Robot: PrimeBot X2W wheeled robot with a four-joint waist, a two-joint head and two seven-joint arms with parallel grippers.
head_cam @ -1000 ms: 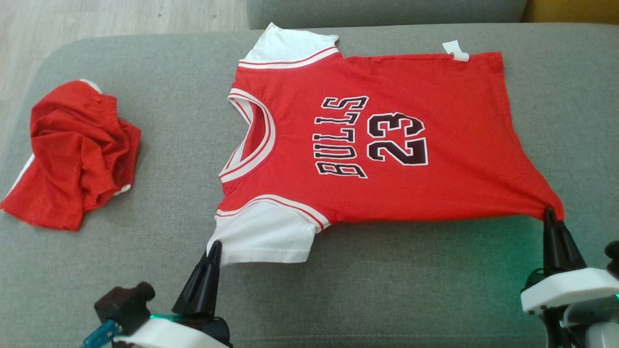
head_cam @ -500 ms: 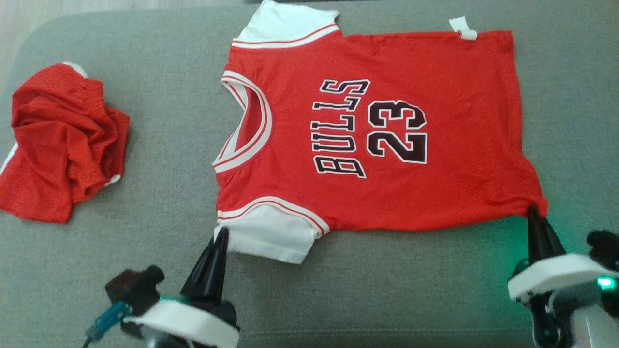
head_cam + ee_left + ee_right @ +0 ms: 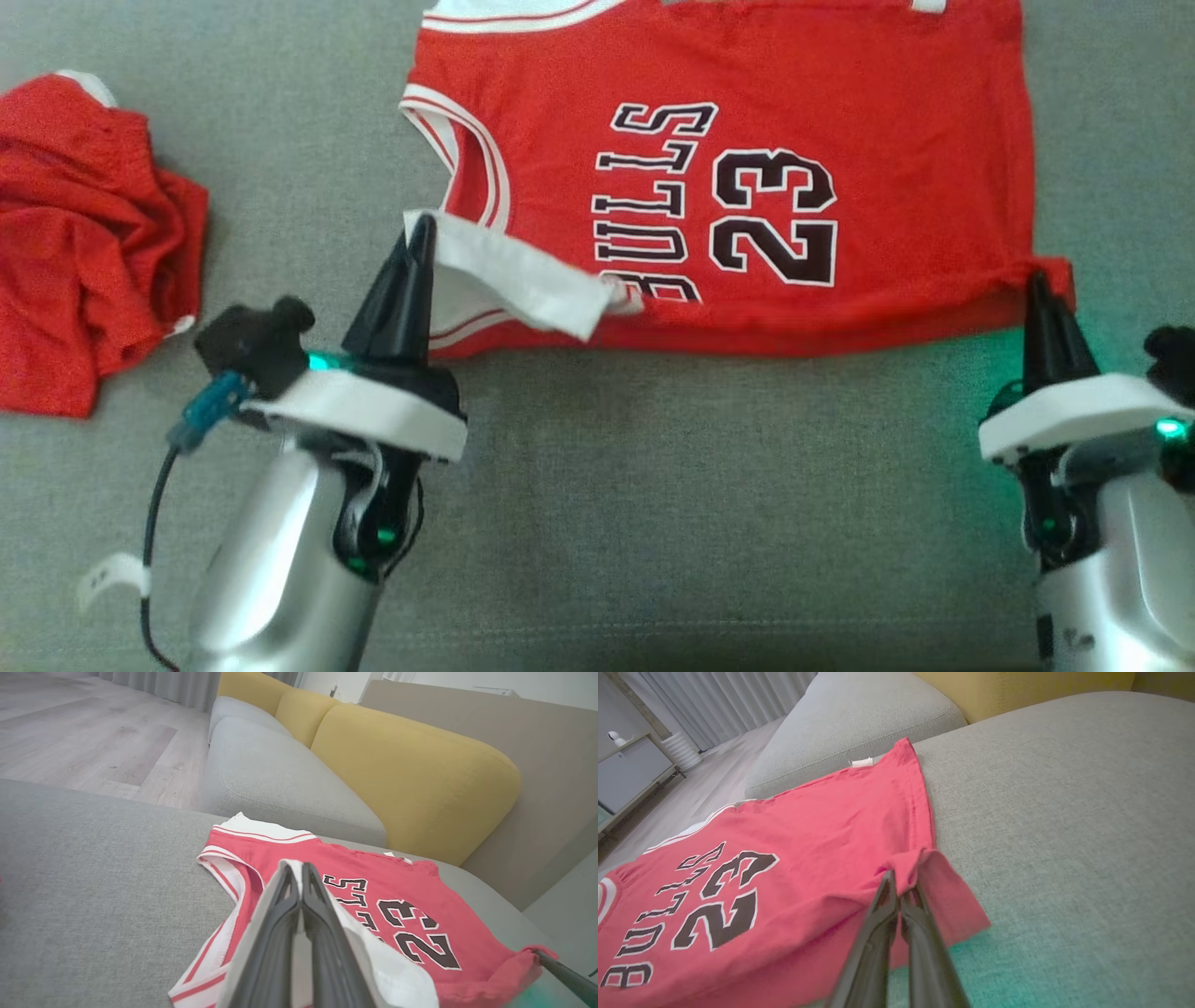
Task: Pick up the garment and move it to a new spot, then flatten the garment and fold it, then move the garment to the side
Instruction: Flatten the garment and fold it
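"While both arms were at the shirt (image 3: pixel 747 140), where did it lie?"

"Spread face up on the grey sofa seat (image 3: pixel 653 523) beneath it, with the number and lettering showing and its neck toward the robot's left. The shirt's near edge was lifted off the seat."

"And the left fingers (image 3: pixel 420 229)?"

"Pressed together on the shirt's near white sleeve (image 3: pixel 523 285), which hung folded over the end of the lettering."

"The right fingers (image 3: pixel 1034 285)?"

"Pinched shut on the shirt's near hem corner, with red cloth bunched over their tips."

"Anything else about?"

"A crumpled red cloth (image 3: pixel 84 243) lay well apart from the shirt, off beyond its neck. A yellow cushion (image 3: pixel 411 779) stood behind the shirt's far side."
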